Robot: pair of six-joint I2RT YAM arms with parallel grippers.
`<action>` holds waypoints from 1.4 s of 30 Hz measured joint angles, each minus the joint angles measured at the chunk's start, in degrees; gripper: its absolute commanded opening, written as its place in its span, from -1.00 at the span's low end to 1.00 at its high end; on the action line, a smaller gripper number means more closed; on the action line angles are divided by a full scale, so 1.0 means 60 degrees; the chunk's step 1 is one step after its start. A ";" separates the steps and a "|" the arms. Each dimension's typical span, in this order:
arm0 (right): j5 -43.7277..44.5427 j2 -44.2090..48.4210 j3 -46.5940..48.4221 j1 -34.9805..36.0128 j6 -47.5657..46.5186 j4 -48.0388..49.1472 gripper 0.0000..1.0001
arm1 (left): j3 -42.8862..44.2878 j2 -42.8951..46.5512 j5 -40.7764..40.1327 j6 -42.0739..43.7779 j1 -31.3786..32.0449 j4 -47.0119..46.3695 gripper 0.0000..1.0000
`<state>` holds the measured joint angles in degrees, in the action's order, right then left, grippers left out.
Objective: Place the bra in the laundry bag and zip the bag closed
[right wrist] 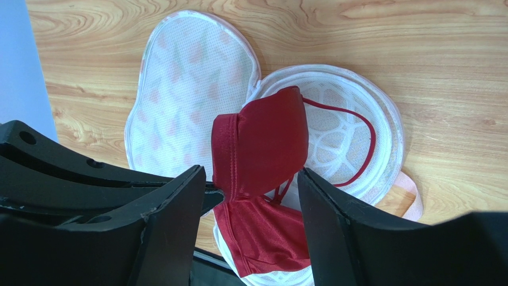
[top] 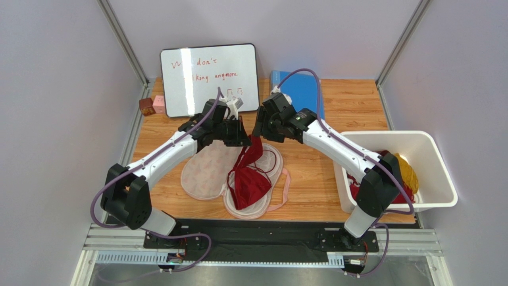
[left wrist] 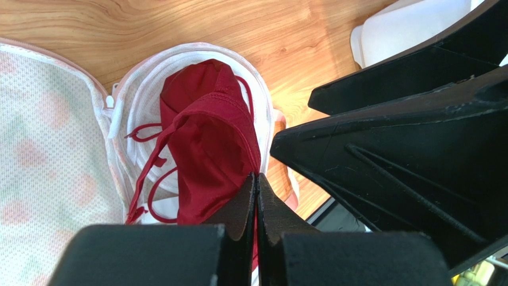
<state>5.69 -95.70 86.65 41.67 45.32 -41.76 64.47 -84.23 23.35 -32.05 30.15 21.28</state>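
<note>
The left end effector (left wrist: 256, 179) is pinched tight on the upper edge of the bra (left wrist: 208, 137). The right end effector (right wrist: 250, 173) gapes wide astride it, gripping nothing. The bra is dark red, smooth and floppy, with moulded cups. It hangs down onto the open half of the laundry bag (right wrist: 185, 89), midway along the counter's (top: 316, 179) near edge. On a careless release, a cup may flop over the soft mesh rim, and thin straps straying outward could foul the zip.

wooden table (top: 316, 190) | laundry bag (top: 206, 173) open flat, centre | white bin (top: 405, 140) right | whiteboard (top: 208, 77), blue pad (top: 301, 89) far side | two small blocks (top: 147, 106) far left
</note>
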 measured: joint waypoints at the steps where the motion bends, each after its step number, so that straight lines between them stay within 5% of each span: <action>1: -0.0025 0.0000 -0.0022 0.0000 -0.0022 0.0004 0.25 | -0.0007 -0.0011 -0.0018 -0.0007 0.0026 -0.0022 -1.00; 8: -0.0335 -0.0153 -0.0204 -0.0022 -0.0135 0.0087 0.11 | -0.0007 -0.0117 -0.0095 -0.0033 0.0331 -0.0233 -1.00; 9: -0.0397 -0.0248 -0.0204 -0.0022 -0.0131 0.0113 -0.16 | -0.0007 -0.0127 -0.0098 -0.0033 0.0357 -0.0233 -1.00; 15: -0.0645 -0.0652 -0.0277 -0.0084 -0.0087 0.0331 -1.00 | -0.0007 -0.0146 -0.0200 -0.0011 0.0455 -0.0226 -0.83; 19: -0.0849 -0.0663 -0.0415 -0.0197 -0.0091 0.0503 -1.00 | -0.0273 0.0244 -0.0291 0.0073 0.0459 -0.0208 -0.05; 22: -0.1082 -0.0659 -0.0656 -0.0415 -0.0098 0.0612 -1.00 | -0.1038 0.1417 -0.0568 0.0022 0.0463 -0.0004 0.16; 28: -0.1829 -0.0641 -0.0929 -0.0809 -0.0135 0.0696 -1.00 | -0.3289 0.3956 -0.1013 -0.0863 0.0918 0.0087 0.18; 35: -0.2561 -0.0488 -0.1002 -0.1056 -0.0135 0.0984 -1.00 | -0.4747 0.4233 -0.2452 -0.1902 0.2776 0.0142 0.24; 42: -0.2809 -0.0426 -0.1045 -0.1086 -0.0135 0.1027 -1.00 | -0.5286 0.5023 -0.3603 -0.2743 0.3213 0.0208 0.28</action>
<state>-11.16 -98.26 80.38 35.16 44.51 -35.59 32.75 -54.08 1.74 -48.51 49.43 22.52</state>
